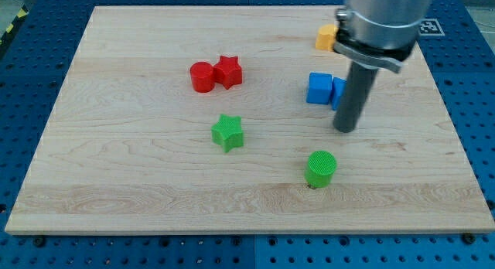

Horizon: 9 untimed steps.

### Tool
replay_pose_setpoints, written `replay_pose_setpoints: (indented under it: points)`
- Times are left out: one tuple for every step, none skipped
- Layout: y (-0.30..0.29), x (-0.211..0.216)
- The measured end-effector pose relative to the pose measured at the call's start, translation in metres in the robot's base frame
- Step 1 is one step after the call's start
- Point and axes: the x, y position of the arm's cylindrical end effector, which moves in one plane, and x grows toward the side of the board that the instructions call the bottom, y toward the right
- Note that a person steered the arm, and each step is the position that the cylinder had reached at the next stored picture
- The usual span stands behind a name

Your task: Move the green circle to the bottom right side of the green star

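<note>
The green circle (320, 168) stands on the wooden board toward the view's lower right. The green star (228, 132) sits to its upper left, near the board's middle. My tip (345, 130) is above and a little to the right of the green circle, apart from it, and well to the right of the green star.
A red circle (203, 76) and a red star (228, 71) touch each other at the upper middle. Two blue blocks (319, 89) sit just left of the rod, one partly hidden. A yellow block (326, 37) lies at the top right, partly hidden by the arm.
</note>
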Motion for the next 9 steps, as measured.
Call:
replay_pose_setpoints:
  points:
    - [0.026, 0.029]
    - [0.04, 0.071]
    - [0.031, 0.093]
    - [0.037, 0.103]
    - [0.021, 0.109]
    - [-0.027, 0.094]
    - [-0.045, 0.077]
    - [-0.059, 0.06]
    - [-0.083, 0.044]
